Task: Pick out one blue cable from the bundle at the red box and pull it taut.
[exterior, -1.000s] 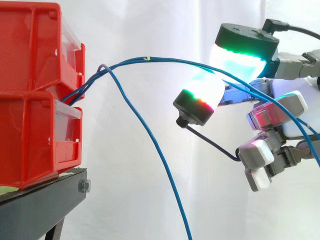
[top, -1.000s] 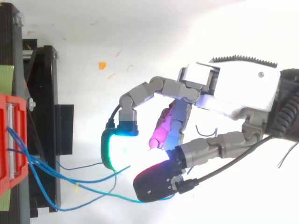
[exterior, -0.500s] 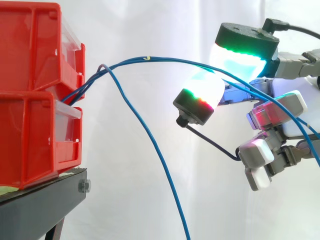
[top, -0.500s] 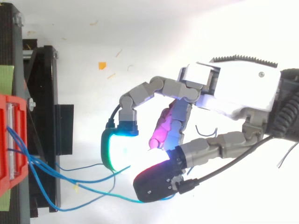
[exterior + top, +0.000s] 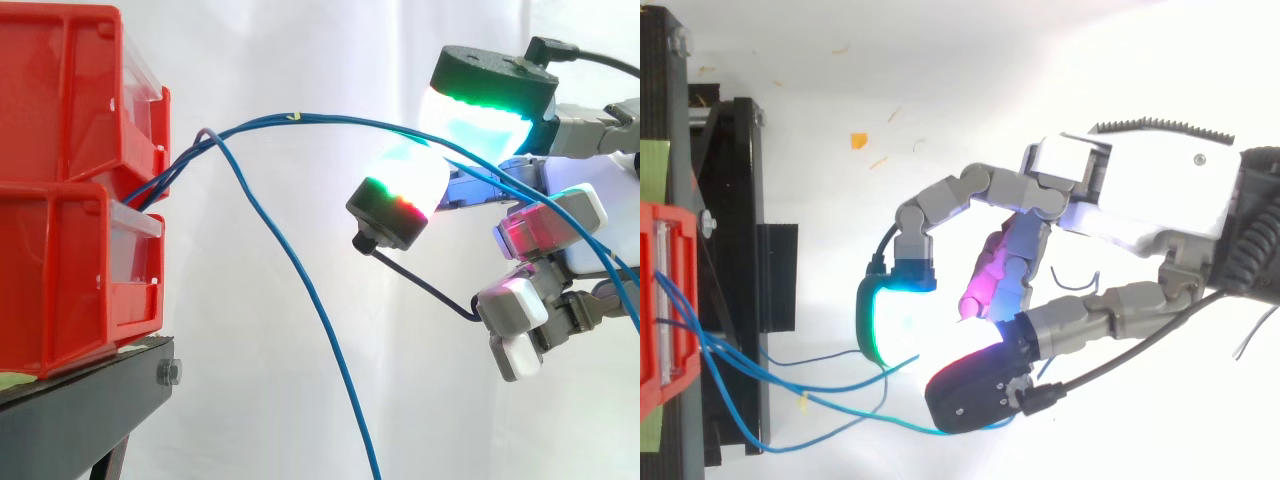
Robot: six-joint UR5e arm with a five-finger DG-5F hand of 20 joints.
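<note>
Two stacked red boxes (image 5: pixel 60 200) stand on the left, seen from above at the left edge (image 5: pixel 660 300). A bundle of blue cables (image 5: pixel 170 170) leaves the gap between them. One blue cable (image 5: pixel 340 121) with a small yellow tag arcs right and runs between two glowing fingertips, a cyan pad (image 5: pixel 480 100) above and a red-green pad (image 5: pixel 400 200) below. The hand (image 5: pixel 1150 200) comes from the right with its glowing fingertips at that cable. Another blue cable (image 5: pixel 310 310) hangs down in a long loop to the bottom edge.
The boxes rest on a black stand (image 5: pixel 80 410) whose frame shows from above (image 5: pixel 730 250). A white curtain backs the scene. Slack cable loops (image 5: pixel 820 385) lie between the stand and the hand. A small orange scrap (image 5: pixel 858 140) lies on the white floor.
</note>
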